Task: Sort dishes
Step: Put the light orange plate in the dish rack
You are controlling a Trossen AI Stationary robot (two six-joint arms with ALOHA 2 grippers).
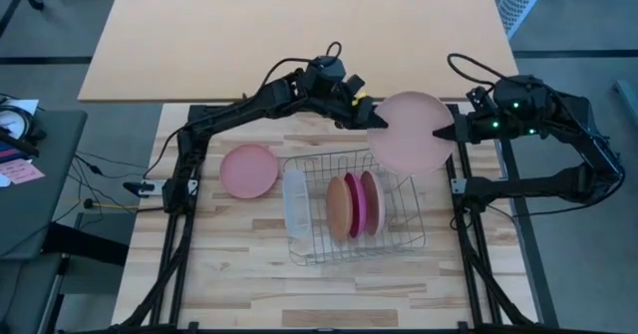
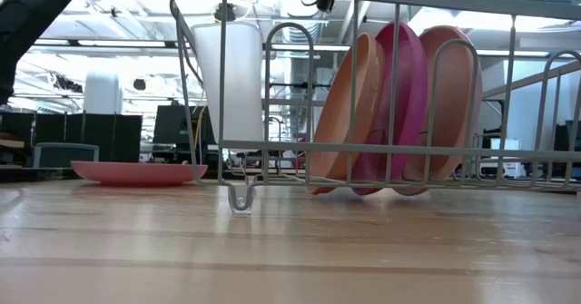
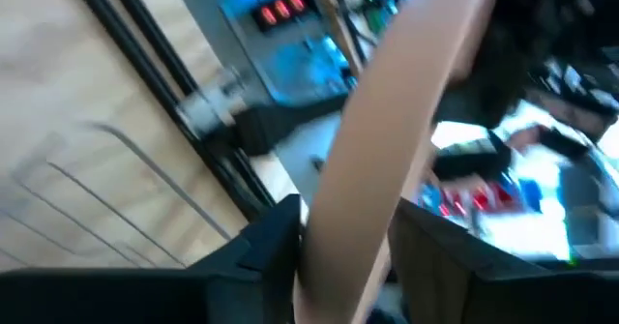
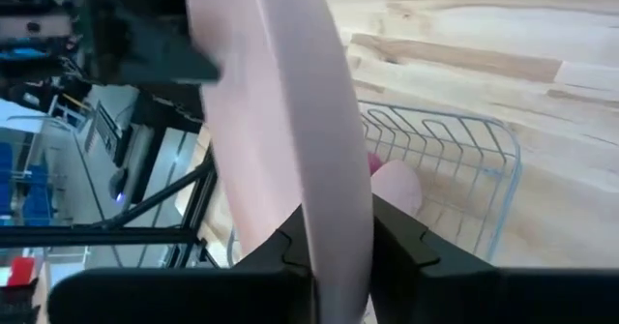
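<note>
I've got the pale pink plate [image 1: 411, 132] above the rack's [image 1: 399, 242] far edge, left gripper [image 1: 369, 117] letting go and right gripper [image 1: 445, 133] closing on its rim. If the 2 arms pull unevenly, it could twist free and drop.

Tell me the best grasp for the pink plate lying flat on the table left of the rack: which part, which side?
Probably the rim. The pink plate lies flat on the table, so only its raised edge offers purchase: one finger over the lip, one outside, coming from above. Its left side is freest; the wire rack and white tray crowd its right. The right gripper is currently closing on the pale pink plate as the left lets go.
</note>
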